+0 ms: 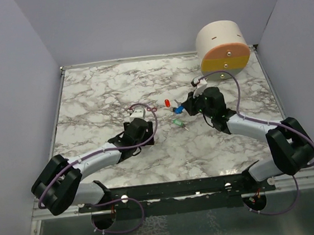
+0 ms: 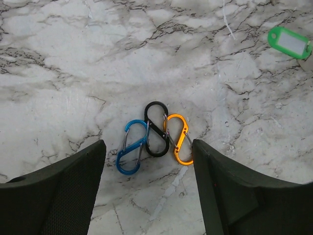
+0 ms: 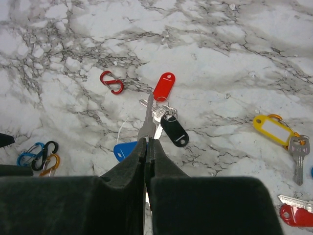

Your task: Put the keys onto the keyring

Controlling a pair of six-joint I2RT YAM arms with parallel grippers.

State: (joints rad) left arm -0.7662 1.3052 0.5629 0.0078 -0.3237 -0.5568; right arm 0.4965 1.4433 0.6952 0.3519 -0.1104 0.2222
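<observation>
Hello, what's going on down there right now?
Left claw open, either side of linked clips. Right claw shut on a key. Red clip lies apart.

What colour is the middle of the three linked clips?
The middle clip is black; the left wrist view shows it best.

We see a white marble table (image 1: 103,89) with grey veins; between the left gripper's (image 2: 147,147) fingers lies the keyring (image 2: 155,137) — blue, black and orange clips linked together — with a green tag (image 2: 289,42) far ahead to its right. Just ahead of the right gripper (image 3: 145,146) we find a bunch of keys (image 3: 161,115) with red and black tags, a blue tag (image 3: 124,149) at its left, a red clip (image 3: 112,82) further ahead-left, and a yellow-tagged key (image 3: 279,133) and a red-tagged key (image 3: 296,213) well off to its right.
</observation>
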